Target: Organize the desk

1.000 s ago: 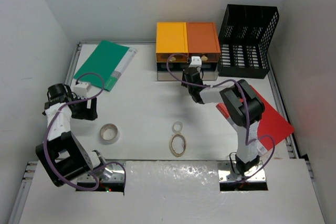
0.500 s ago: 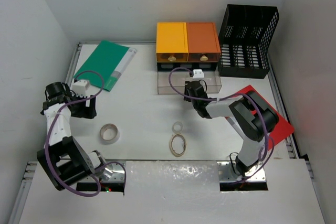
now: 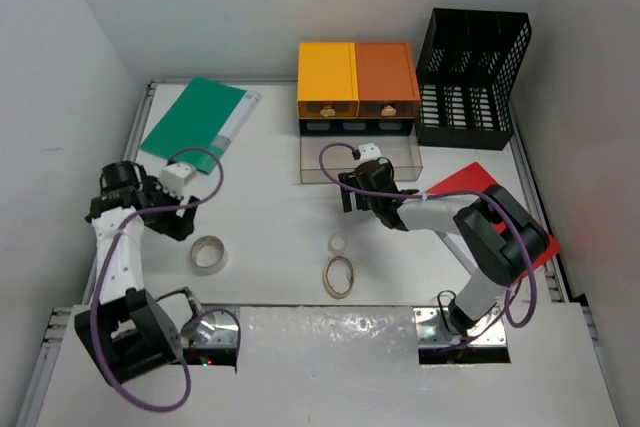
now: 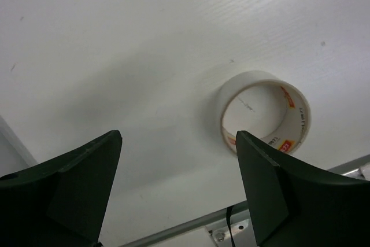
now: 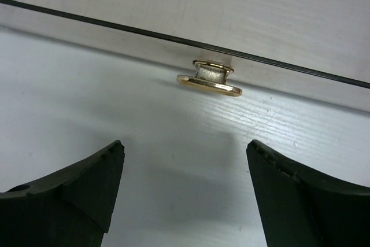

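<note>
The large flat white rectangular table [image 3: 270, 207] with thin metal rails fills the space between the white walls, with both arm bases at its near edge.

The left arm rises from the near left corner and bends forward and down. Its gripper [image 3: 176, 223] hangs above the table near the left edge, jaws wide and holding nothing. One white roll of tape [image 3: 209, 253] lies just beyond its fingers [image 4: 75, 183].

The right arm folds at the elbow and reaches leftward toward the middle. Its gripper [image 3: 349, 197] is spread wide and empty, facing the gold knob [image 5: 209, 79] of one clear plastic drawer [image 3: 320, 159], apart from it.

That drawer stands out from a low dark unit [image 3: 358, 127] at the far edge. On the unit sit two boxes, one yellow [image 3: 327, 72] and one orange [image 3: 387, 72]. One black mesh basket [image 3: 470, 67] occupies the far right corner.

There are two flat folders. A green one [image 3: 195, 122] lies at the far left corner and a red one [image 3: 468, 181] by the right edge.

Two rings lie near the near edge, a small ring [image 3: 332, 242] and a larger oval ring [image 3: 327, 274].
</note>
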`<state>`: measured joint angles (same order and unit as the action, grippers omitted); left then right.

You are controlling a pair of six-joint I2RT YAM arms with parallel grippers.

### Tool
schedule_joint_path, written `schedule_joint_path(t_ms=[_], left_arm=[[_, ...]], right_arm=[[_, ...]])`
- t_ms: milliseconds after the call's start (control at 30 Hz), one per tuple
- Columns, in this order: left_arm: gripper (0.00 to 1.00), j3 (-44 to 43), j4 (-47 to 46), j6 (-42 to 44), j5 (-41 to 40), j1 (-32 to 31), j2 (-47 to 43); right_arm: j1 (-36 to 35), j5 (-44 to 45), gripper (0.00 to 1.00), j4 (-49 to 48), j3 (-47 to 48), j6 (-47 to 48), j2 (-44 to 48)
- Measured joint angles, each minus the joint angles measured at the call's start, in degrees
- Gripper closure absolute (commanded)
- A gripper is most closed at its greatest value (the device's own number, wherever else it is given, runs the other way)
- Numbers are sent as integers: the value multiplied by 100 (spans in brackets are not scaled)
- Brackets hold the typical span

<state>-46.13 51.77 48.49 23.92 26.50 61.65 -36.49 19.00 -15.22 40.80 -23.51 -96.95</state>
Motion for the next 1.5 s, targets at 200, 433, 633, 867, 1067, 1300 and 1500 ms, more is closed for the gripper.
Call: schedule_joint_path(t_ms=[200, 433, 633, 867, 1067, 1300, 1500], left_arm=[[24, 649, 334, 533, -87, -1217, -138], [43, 914, 146, 579, -706, -1342, 592], [70, 907, -365, 299, -863, -1342, 990], [100, 929, -680, 127, -835, -1346, 1080], [100, 876, -848, -232, -656, -1351, 1080], [100, 258, -1091, -693, -330, -1539, 916], [100, -70, -1305, -1110, -313, -2203, 389]], right_arm=[[-2, -284, 15, 286, -107, 168, 481], [-2, -352, 15, 398, -352, 284, 800], [-2, -389, 15, 433, -474, 315, 1027], [-2, -422, 14, 579, -531, 385, 1368], [-2, -743, 14, 863, -546, 570, 1910], [-9, -1967, 15, 964, -341, 601, 2026], [-525, -3040, 15, 503, 667, 393, 1464]])
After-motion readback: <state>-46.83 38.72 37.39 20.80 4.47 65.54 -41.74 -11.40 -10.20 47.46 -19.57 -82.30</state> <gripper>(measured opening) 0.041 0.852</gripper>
